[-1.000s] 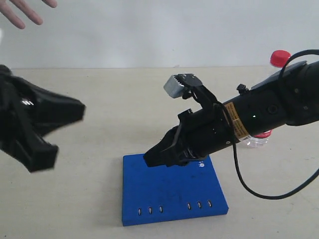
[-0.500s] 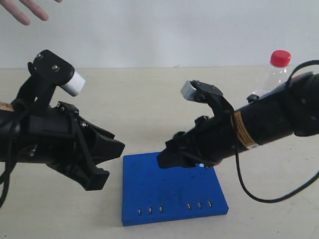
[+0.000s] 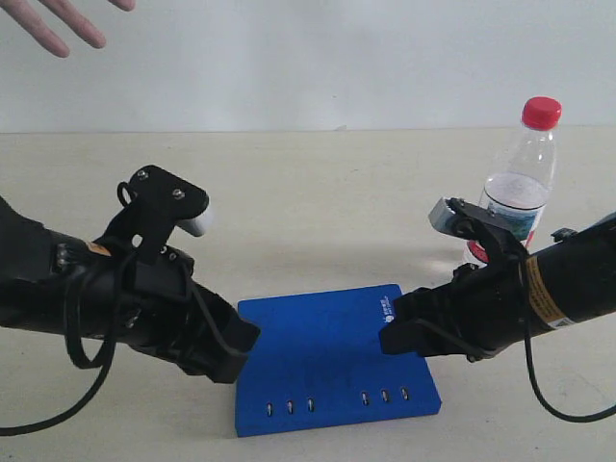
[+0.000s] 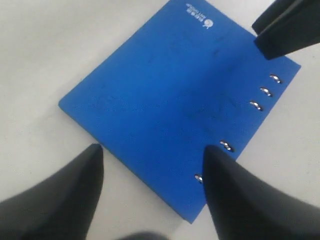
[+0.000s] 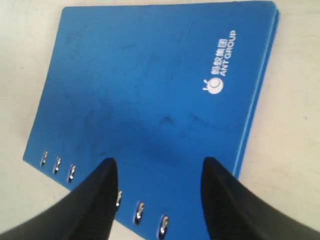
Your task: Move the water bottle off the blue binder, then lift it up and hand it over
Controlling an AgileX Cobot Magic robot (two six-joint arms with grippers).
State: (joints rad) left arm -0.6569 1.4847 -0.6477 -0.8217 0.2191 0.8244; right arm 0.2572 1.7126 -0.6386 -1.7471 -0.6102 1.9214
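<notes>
The blue binder lies flat on the table, rivets toward the front edge. The water bottle stands upright on the table behind the right arm, off the binder, red cap up. My left gripper sits low at the binder's left edge, open. In the left wrist view the binder has one corner showing between the spread fingers of the left gripper. My right gripper is at the binder's right edge, open. In the right wrist view, the right gripper hangs over the binder, holding nothing.
A person's hand reaches in at the top left corner. The tan table runs back to a white wall. The right gripper's dark fingertip shows at the far side of the binder in the left wrist view.
The left arm swung in from the left and came down to the binder's left edge, jaws opening. The right arm drew back right and lower, jaws opening, uncovering the bottle.
</notes>
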